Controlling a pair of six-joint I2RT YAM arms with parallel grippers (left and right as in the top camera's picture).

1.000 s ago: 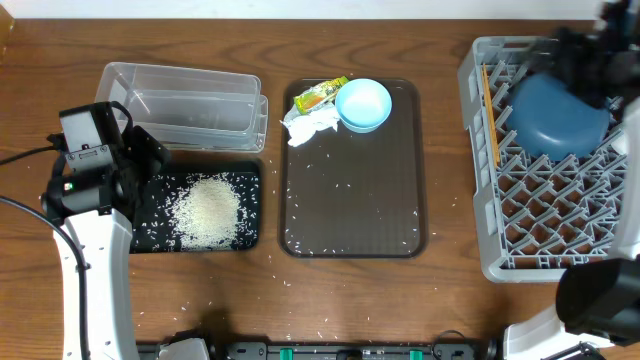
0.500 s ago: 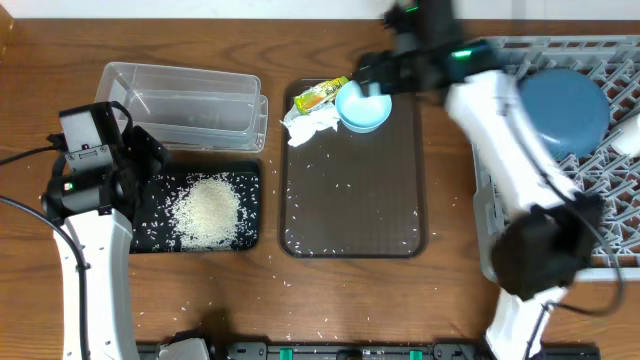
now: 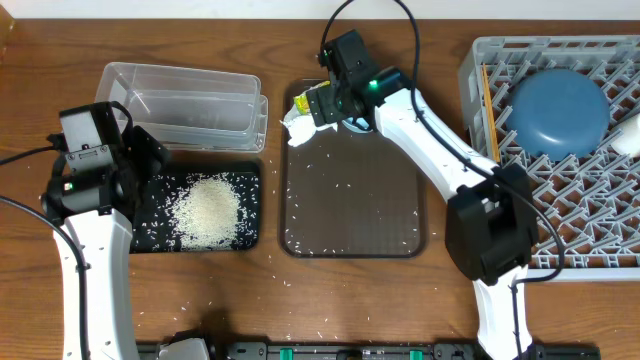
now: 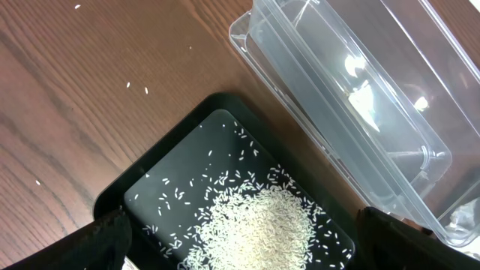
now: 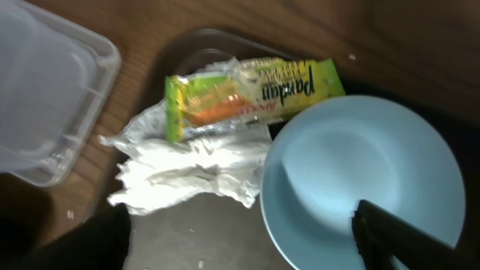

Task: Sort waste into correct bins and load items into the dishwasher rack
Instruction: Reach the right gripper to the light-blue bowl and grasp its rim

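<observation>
The napkin point(image 5: 187, 169) and wrapper point(image 5: 251, 97) crowd one side of the bowl point(image 5: 352, 180).

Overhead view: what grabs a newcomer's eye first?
The right pincer, open, hangs over the yellow-green wrapper, napkin and light blue bowl at the brown tray's far end. Left, a rice heap lies in the black tray; right, a dark blue bowl sits in the rack.

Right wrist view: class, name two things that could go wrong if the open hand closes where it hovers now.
1. The right hand is open wide above three crowded things: the wrapper lies partly on the napkin, right beside the light blue bowl. Closing here might catch the wrong one, or two at once.
2. A finger could knock the bowl and scatter the loose rice grains on the brown tray further.
</observation>
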